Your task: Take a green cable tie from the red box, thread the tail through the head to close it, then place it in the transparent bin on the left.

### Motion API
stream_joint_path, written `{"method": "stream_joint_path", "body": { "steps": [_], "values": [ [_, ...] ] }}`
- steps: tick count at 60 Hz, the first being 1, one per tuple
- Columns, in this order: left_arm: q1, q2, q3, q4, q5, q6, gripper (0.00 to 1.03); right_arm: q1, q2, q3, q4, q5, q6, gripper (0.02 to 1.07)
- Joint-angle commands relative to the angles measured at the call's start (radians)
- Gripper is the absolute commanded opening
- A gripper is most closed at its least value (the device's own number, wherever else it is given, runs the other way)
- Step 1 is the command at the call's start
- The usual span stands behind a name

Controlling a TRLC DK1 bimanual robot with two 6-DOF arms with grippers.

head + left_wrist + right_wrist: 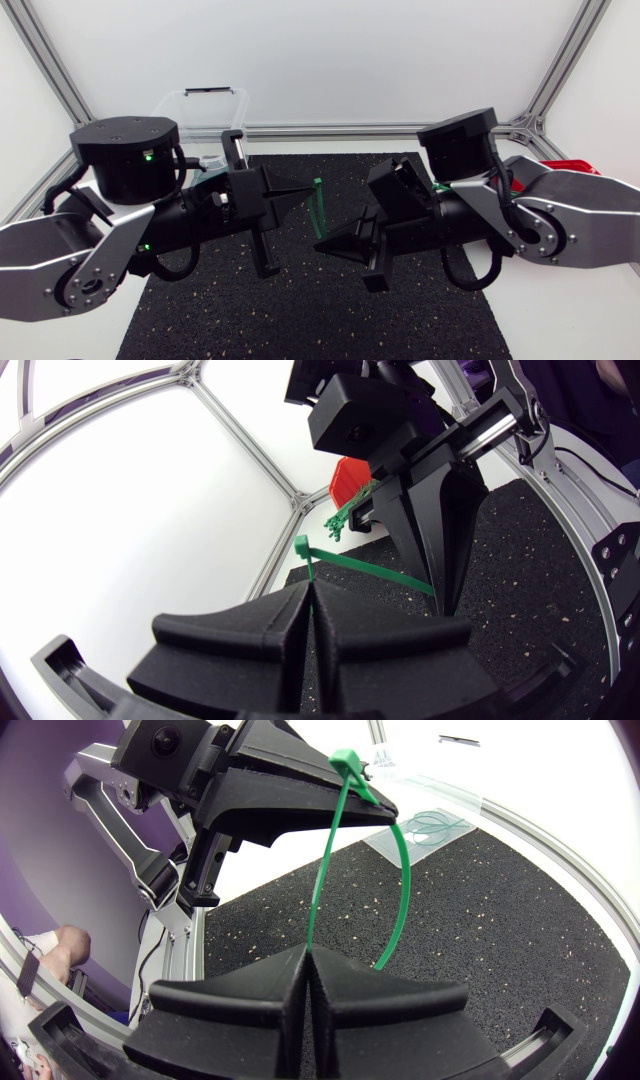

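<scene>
A green cable tie stands upright between my two grippers above the black mat. My left gripper is shut on it just below its square head. My right gripper is shut on the strap lower down. In the right wrist view the tie bows out in a curve from the head back down beside my right gripper. The red box with several green ties stands behind my right arm. The transparent bin is at the back left.
The bin holds a looped green tie. The red box shows at the right, past my right arm. The aluminium frame runs along the back edge of the table.
</scene>
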Motion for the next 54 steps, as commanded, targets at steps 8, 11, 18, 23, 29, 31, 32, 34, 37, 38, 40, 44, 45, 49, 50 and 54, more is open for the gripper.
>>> {"method": "stream_joint_path", "body": {
  "steps": [8, 11, 18, 23, 29, 31, 32, 34, 37, 38, 40, 44, 45, 49, 50, 54],
  "values": [
    [0.017, -0.004, -0.010, 0.015, -0.001, 0.036, 0.03, -0.008, -0.008, -0.019, 0.000, -0.009, 0.000, 0.07],
    [0.022, -0.006, -0.009, 0.015, -0.001, 0.038, 0.03, -0.008, -0.008, -0.019, -0.002, -0.010, -0.002, 0.07],
    [0.023, -0.004, -0.010, 0.015, -0.001, 0.042, 0.03, -0.008, -0.003, -0.019, -0.002, -0.014, -0.002, 0.07],
    [0.023, -0.004, -0.009, 0.017, -0.001, 0.042, 0.03, -0.006, 0.009, -0.017, -0.002, -0.017, -0.002, 0.07],
    [0.023, -0.004, -0.012, 0.027, -0.001, 0.050, 0.03, -0.008, 0.017, -0.016, 0.000, -0.023, -0.002, 0.07],
    [0.023, -0.004, -0.015, 0.032, -0.001, 0.050, 0.03, -0.008, 0.018, -0.016, 0.000, -0.023, -0.003, 0.07],
    [0.023, -0.004, -0.015, 0.032, -0.001, 0.050, 0.03, -0.008, 0.020, -0.016, 0.000, -0.023, -0.002, 0.07],
    [0.022, -0.004, -0.015, 0.032, -0.001, 0.050, 0.03, -0.008, 0.021, -0.016, 0.000, -0.024, -0.003, 0.07],
    [0.020, -0.006, -0.015, 0.034, -0.001, 0.050, 0.03, -0.008, 0.023, -0.014, 0.000, -0.026, -0.003, 0.07],
    [0.020, -0.007, -0.015, 0.034, -0.001, 0.050, 0.03, -0.009, 0.024, -0.014, 0.000, -0.027, -0.003, 0.07],
    [0.020, -0.009, -0.015, 0.034, -0.001, 0.050, 0.03, -0.011, 0.026, -0.012, 0.000, -0.027, -0.003, 0.07],
    [0.019, -0.012, -0.018, 0.037, -0.001, 0.052, 0.03, -0.016, 0.035, -0.009, 0.000, -0.030, -0.003, 0.07],
    [0.019, -0.014, -0.019, 0.040, -0.002, 0.052, 0.03, -0.019, 0.038, -0.008, 0.000, -0.037, -0.003, 0.07],
    [0.017, -0.017, -0.027, 0.046, -0.002, 0.056, 0.03, -0.022, 0.040, -0.006, 0.000, -0.038, -0.003, 0.07],
    [0.017, -0.017, -0.030, 0.046, -0.002, 0.059, 0.03, -0.022, 0.040, -0.008, 0.000, -0.040, -0.003, 0.07],
    [0.013, -0.017, -0.038, 0.047, -0.009, 0.076, 0.03, -0.022, 0.038, -0.008, 0.000, -0.043, -0.003, 0.07]
  ]
}}
